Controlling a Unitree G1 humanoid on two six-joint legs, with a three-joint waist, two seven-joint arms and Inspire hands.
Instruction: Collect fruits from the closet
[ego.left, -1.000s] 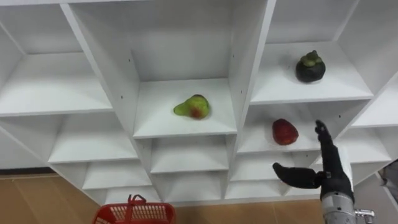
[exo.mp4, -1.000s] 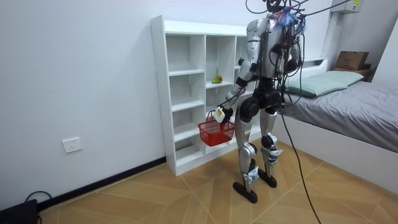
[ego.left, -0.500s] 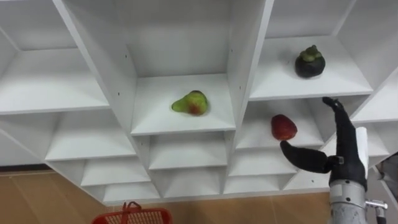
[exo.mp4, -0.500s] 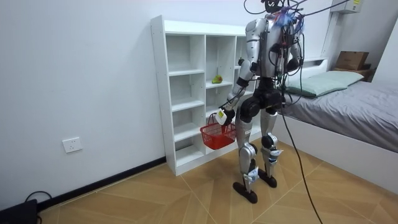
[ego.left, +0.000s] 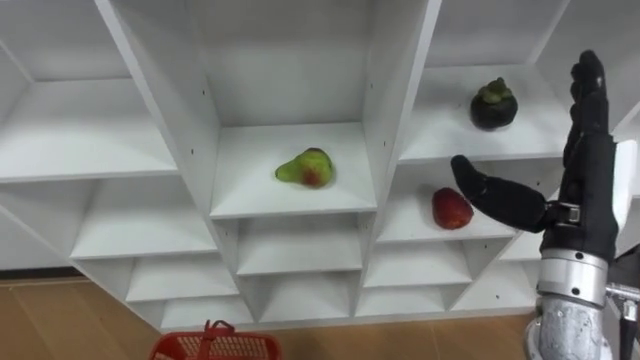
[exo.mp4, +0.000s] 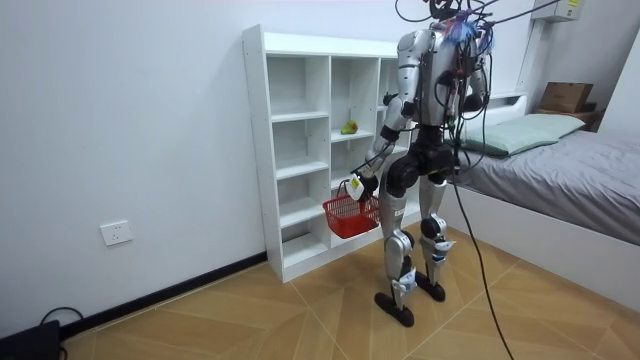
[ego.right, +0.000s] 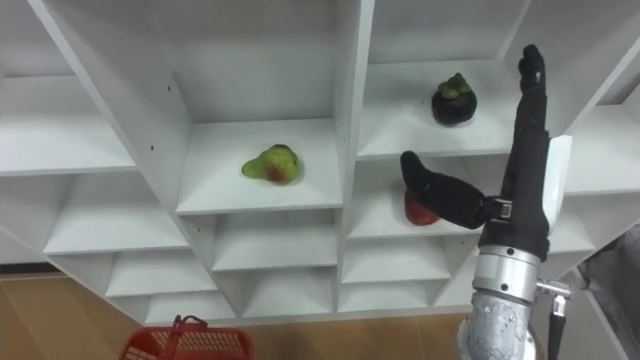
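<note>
Red fruit (ego.left: 451, 208) sits just past the empty, straight-fingered right hand (ego.left: 585, 190), left hand (exo.mp4: 358, 184) gripping the basket (exo.mp4: 345, 215), and a rushed grab could roll it off the shelf (ego.left: 405, 226).

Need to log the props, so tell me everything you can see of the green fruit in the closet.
The green fruit is pear-shaped and smooth, yellow-green with a red-orange blush on its front. It lies on its side, narrow end toward the robot's left, alone on the middle column's white shelf. Only that shelf touches it; the right hand, fingers straight, is raised before the next column, apart.
</note>
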